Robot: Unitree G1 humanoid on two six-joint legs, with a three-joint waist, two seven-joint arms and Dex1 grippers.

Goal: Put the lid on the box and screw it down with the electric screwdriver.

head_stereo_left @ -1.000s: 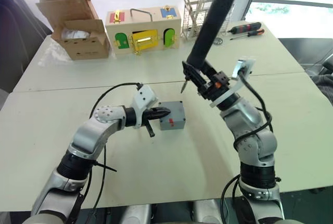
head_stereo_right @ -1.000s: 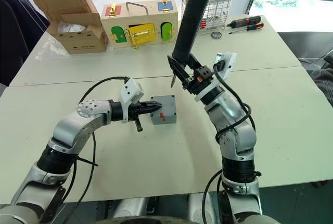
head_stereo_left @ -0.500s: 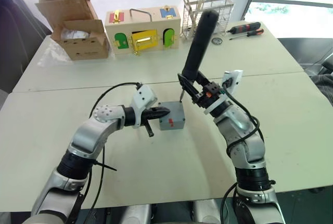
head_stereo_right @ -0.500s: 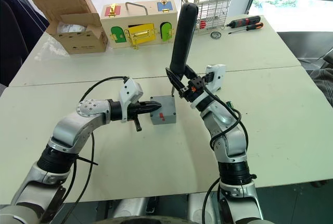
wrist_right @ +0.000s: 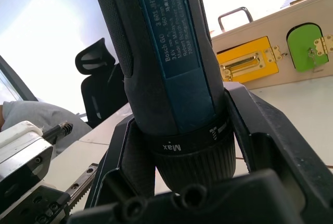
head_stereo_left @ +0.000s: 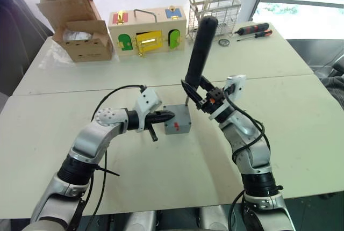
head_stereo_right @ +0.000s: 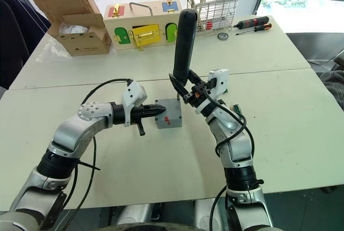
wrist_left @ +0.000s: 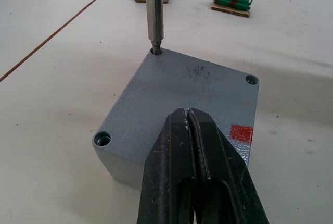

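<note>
- The junction box (head_stereo_left: 177, 120) sits on the pale surface (head_stereo_left: 161, 177), well in front of the wooden latch box (head_stereo_left: 148, 28); the lid (wrist_left: 193, 94) lies flat on top of it, corners lined up.
- Left pincer (wrist_left: 188, 130): black fingers closed together, nothing between them. The tips press against the lid's top just left of the red mark (wrist_left: 241, 132), bracing it.
- Right pincer (wrist_right: 182, 151): clamped round the collar of the electric screwdriver (head_stereo_left: 198, 48). The tool stands nearly upright behind the box, leaning slightly away from it at the top.
- The metal bit (wrist_left: 154, 18) rests in the lid's far corner screw hole (wrist_left: 156, 51).
- Risk: since the tool leans, the bit could cam out of the hole and skate across the lid, or drive the screw crooked.
- Risk: downward push on one corner may tip or slide the box. The left pincer only presses one face and grips nothing, so torque could spin the box away from it.
- Risk: I cannot tell whether a screw sits in that hole; the bit may turn on nothing.
- The left wrist view gives the bit-to-hole contact, two further corner holes (wrist_left: 102, 139), and two small green terminal blocks (wrist_left: 231, 0) beyond the box. The head views show the contact beside the pincer.
- The head views give the tool's lean, plus two hand screwdrivers (head_stereo_left: 253, 30) far behind the box.
</note>
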